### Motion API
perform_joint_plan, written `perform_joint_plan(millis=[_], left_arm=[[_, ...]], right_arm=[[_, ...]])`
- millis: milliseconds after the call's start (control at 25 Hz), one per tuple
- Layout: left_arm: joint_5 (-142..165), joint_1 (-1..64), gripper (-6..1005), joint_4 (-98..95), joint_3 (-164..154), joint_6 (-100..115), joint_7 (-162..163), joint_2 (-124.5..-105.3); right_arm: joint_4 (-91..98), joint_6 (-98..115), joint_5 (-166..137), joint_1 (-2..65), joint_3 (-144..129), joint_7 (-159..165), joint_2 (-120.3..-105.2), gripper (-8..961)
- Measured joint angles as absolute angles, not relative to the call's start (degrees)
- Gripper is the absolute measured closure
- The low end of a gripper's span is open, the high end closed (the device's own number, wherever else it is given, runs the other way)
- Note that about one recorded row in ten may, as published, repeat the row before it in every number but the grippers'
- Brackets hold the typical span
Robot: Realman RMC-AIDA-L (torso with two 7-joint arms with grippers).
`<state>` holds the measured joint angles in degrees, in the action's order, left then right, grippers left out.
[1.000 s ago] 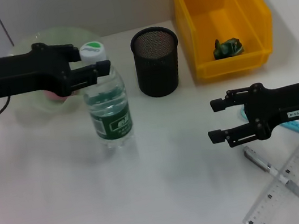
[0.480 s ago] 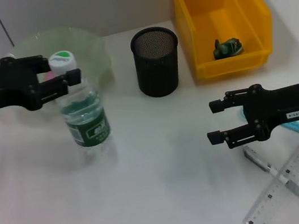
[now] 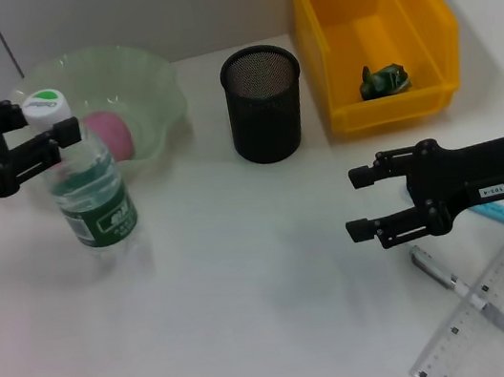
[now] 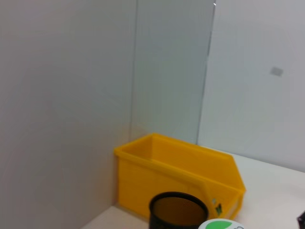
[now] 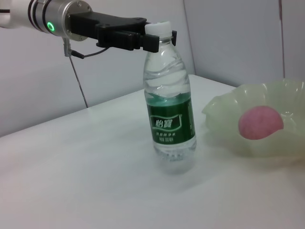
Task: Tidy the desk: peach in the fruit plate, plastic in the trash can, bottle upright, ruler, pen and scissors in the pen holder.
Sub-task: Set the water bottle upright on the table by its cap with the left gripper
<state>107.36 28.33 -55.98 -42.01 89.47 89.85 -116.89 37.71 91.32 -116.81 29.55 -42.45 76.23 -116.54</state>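
Left gripper (image 3: 48, 137): far left of frame, clamped on neck of upright water bottle (image 3: 88, 192), beside green fruit plate (image 3: 155, 98) holding peach (image 3: 110, 135). Right gripper (image 3: 359, 202): lower right, jaws apart, holding nothing. Below it: pen (image 3: 472, 299) crossing clear ruler (image 3: 472, 314). Upper centre: mesh pen holder (image 3: 263, 104), yellow bin (image 3: 370, 28).

Open white desk surface (image 3: 249, 286) spans centre to 6 o'clock. Black mesh pen holder (image 3: 264, 102) and yellow plastic bin (image 3: 417, 16) obstruct 12 to 1 o'clock.
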Motion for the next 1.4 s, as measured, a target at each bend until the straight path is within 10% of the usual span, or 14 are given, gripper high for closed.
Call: perform_joint_plan(millis=[1400], left_arm=[[106.5, 26.7, 450, -46.8, -34.3, 81.9, 76.6, -117.67]], right_arm=[[37.6, 91.3, -116.4, 29.5, -42.4, 76.0, -116.63, 150]])
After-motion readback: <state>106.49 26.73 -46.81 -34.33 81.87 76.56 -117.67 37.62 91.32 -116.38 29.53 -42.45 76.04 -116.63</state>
